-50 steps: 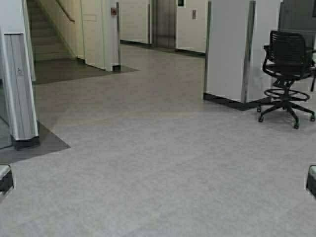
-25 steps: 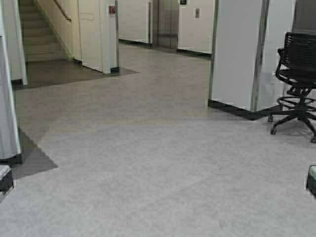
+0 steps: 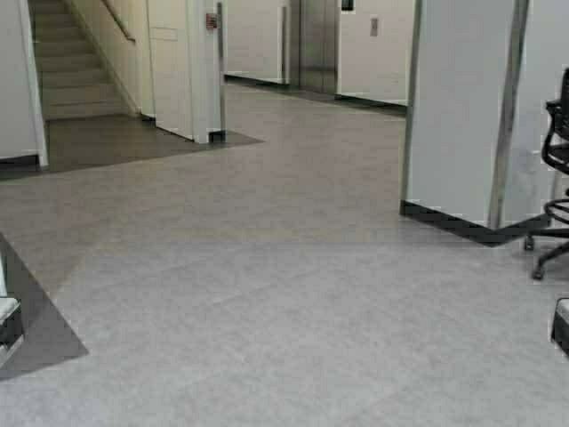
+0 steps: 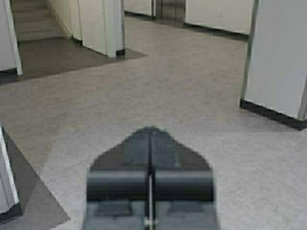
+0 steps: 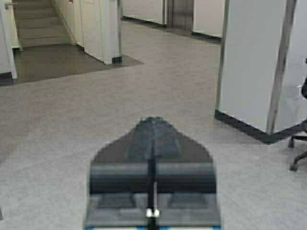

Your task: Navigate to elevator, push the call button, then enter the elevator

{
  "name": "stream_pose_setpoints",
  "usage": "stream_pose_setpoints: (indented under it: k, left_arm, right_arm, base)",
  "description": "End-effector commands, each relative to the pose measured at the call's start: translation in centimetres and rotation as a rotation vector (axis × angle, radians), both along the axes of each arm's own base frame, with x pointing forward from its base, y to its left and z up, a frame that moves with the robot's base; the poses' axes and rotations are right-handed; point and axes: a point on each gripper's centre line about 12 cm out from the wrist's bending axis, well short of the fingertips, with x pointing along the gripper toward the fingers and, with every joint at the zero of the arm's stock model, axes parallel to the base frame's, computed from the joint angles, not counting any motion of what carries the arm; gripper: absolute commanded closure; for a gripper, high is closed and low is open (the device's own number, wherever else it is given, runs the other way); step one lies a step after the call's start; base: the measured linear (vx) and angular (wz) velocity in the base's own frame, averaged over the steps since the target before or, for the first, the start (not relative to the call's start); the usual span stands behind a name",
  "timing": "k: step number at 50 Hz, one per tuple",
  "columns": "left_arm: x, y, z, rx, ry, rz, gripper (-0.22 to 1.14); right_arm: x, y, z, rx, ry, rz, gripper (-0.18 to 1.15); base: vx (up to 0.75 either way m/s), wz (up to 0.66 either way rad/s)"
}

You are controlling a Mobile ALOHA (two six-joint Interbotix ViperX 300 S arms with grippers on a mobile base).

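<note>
since a second ago the robot has driven forward, veering left; the chair [image 3: 556, 169] shifted rightward in view only. high view: elevator [image 3: 318, 44] far ahead, call button [image 3: 374, 27] on its right. wrist views: left gripper [image 4: 150, 139] and right gripper [image 5: 152, 128] pressed closed, holding nothing.

You face a grey speckled floor [image 3: 267, 311] with darker patches; a staircase [image 3: 76, 62] rises at far left, a white pillar [image 3: 458, 116] stands right, a black office chair [image 3: 556, 178] beside it

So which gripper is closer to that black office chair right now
Right. The right gripper sits on the black office chair's side; the left gripper is across the base, toward the stairs. Both are shut.
</note>
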Motion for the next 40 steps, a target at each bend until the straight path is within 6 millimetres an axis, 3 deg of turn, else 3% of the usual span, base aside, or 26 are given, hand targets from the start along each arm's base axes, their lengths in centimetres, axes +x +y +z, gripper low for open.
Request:
stream_pose_setpoints:
  k: [1, 16, 40]
  left_arm:
    - [0.43, 0.05, 0.20, -0.003, -0.002, 0.003, 0.89]
    - [-0.02, 0.03, 1.19, -0.009, -0.043, 0.000, 0.89]
    - [0.82, 0.03, 0.32, -0.005, -0.005, 0.001, 0.89]
  right_arm:
    - [0.42, 0.09, 0.41, -0.005, -0.011, 0.006, 0.92]
    - [0.20, 0.11, 0.86, 0.002, -0.028, 0.009, 0.92]
    - [-0.41, 0.18, 0.96, -0.001, -0.045, 0.014, 0.92]
  base:
    - [0.86, 0.11]
    - [0.82, 0.01]
    - [0.86, 0.09]
